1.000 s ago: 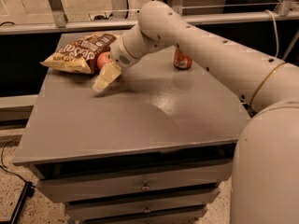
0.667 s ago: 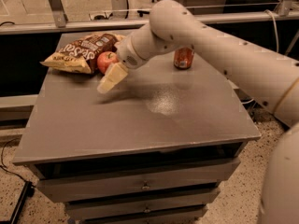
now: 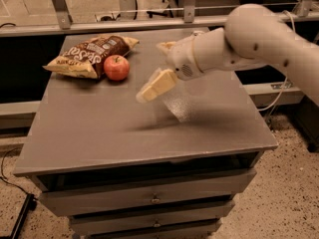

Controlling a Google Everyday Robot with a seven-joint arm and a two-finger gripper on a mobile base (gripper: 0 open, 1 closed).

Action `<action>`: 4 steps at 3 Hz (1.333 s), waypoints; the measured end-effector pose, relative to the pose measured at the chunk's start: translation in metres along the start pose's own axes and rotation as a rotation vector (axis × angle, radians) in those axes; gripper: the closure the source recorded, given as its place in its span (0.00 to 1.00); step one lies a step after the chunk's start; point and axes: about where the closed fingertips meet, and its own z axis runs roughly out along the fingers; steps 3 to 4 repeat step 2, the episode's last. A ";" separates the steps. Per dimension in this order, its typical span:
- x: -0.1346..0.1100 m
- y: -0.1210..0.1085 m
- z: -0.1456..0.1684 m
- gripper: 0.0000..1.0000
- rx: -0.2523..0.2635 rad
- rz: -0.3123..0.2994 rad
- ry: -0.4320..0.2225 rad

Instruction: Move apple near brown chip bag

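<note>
The red apple [image 3: 116,67] sits on the grey table [image 3: 149,138] at the back left. It touches the right edge of the brown chip bag [image 3: 88,55], which lies flat with its white lettering up. My gripper [image 3: 151,71] is to the right of the apple, lifted above the table's middle and apart from it. It is open and empty. One pale finger [image 3: 155,86] points down to the left; the other shows only as a tip by the wrist.
The table has drawers [image 3: 154,198] under its front edge. A metal rail [image 3: 124,24] runs behind the table. My white arm [image 3: 259,39] reaches in from the right over the back right of the table.
My gripper has drawn away from the apple, moving right and up. The apple stays beside the chip bag. The arm now covers the table's back right.
</note>
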 end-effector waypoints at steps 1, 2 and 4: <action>0.017 0.006 -0.067 0.00 0.060 0.049 -0.067; 0.031 0.000 -0.096 0.00 0.110 0.080 -0.068; 0.031 0.000 -0.096 0.00 0.110 0.080 -0.068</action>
